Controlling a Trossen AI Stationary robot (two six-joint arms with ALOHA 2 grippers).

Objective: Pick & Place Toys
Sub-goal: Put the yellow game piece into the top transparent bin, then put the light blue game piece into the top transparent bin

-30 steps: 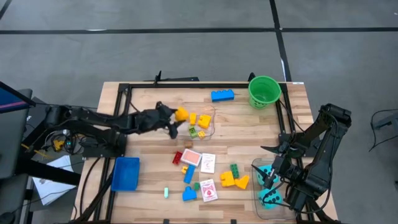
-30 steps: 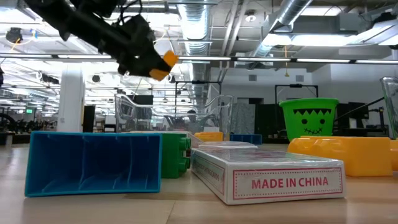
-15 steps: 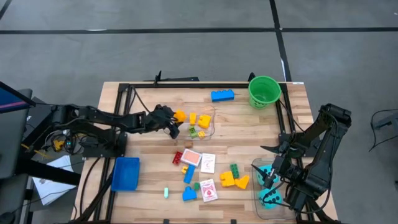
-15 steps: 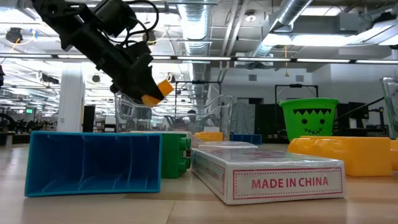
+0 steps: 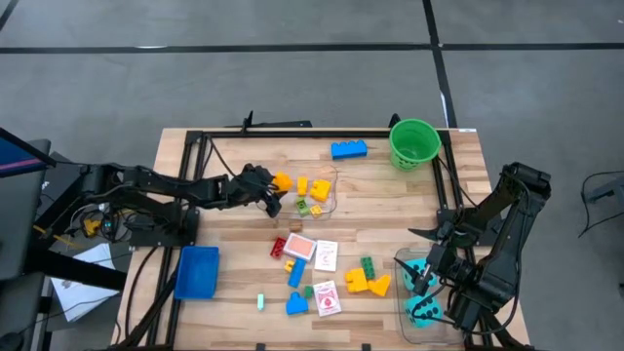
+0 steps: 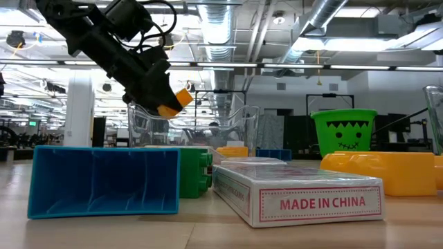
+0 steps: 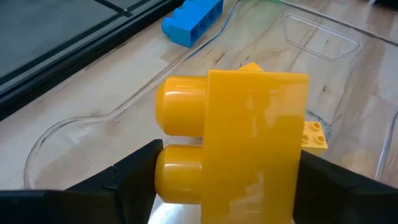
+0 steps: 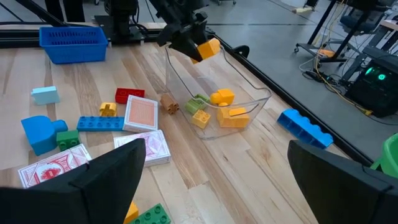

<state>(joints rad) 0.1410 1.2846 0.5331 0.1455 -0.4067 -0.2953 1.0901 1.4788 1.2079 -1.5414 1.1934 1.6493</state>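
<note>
The left pincer [image 5: 276, 186] is gripping a yellow brick [image 5: 283, 180] and holding it in the air just over the near rim of the clear tub [image 8: 217, 99], on the side away from the green bucket [image 5: 413, 143]. Its two fingers are clamped on the brick's studs and the side opposite them, as the left wrist view shows. This looks like the placing step: the brick is up off the counter [image 5: 390, 210] and poised at the tub's edge.

Inside the tub, a few yellow and green bricks [image 8: 219, 109] are already lying. Other toys are sitting on the counter beyond the tub, toward the front edge: picture cards [image 5: 325, 255], a red brick [image 5: 279, 246] and blue bricks [image 5: 296, 276].

The next move, I would judge, is carrying the brick further over the tub's middle and then parting the fingers.

The right pincer [image 5: 425, 278] is waiting with fingers spread wide, far from the tub, over a second clear tub holding teal dice [image 5: 426, 310].
</note>
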